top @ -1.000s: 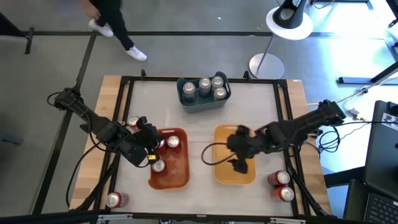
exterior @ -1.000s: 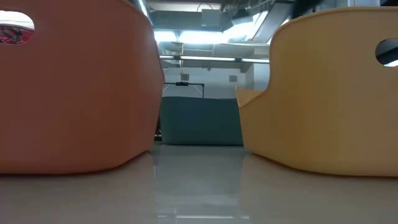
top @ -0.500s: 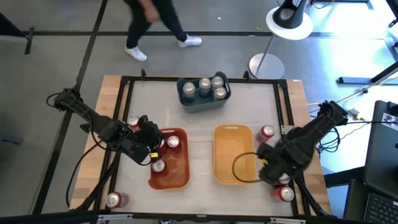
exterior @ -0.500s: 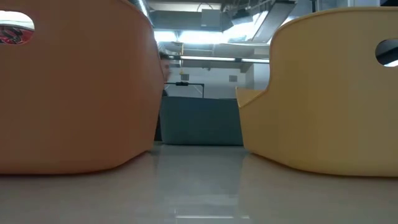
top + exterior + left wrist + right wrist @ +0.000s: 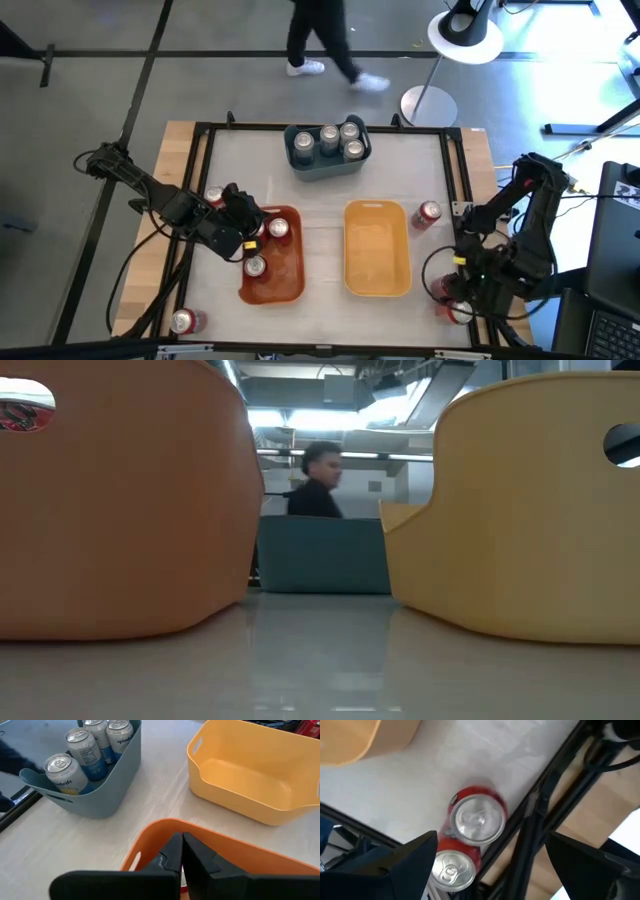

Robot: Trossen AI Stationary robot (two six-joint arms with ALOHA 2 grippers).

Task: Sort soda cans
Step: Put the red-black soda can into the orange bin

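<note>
Several silver cans (image 5: 328, 140) stand in the blue bin (image 5: 107, 795) at the table's far middle. Three red cans (image 5: 278, 229) stand in the orange bin (image 5: 290, 285). One more red can (image 5: 213, 197) is at that bin's left and another (image 5: 185, 321) sits at the near left corner. My left gripper (image 5: 181, 851) is shut over the orange bin's far left rim (image 5: 150, 832). My right gripper (image 5: 492, 837) is open and points down over two upright red cans (image 5: 479, 817) (image 5: 452, 867) at the near right corner, touching neither. A further red can (image 5: 428, 213) stands right of the yellow bin (image 5: 377, 248), which holds nothing.
A black metal frame (image 5: 462, 170) runs around the work area, and one of its bars (image 5: 530, 815) lies right beside the two red cans. In the low view the orange bin (image 5: 120, 500) and yellow bin (image 5: 520, 510) fill the sides. A person (image 5: 320, 40) walks behind the table.
My right gripper has swung from above the yellow bin toward the table's right near corner and now hangs over the two red cans there. The left arm has kept still. The person behind the table has walked from left to right.
</note>
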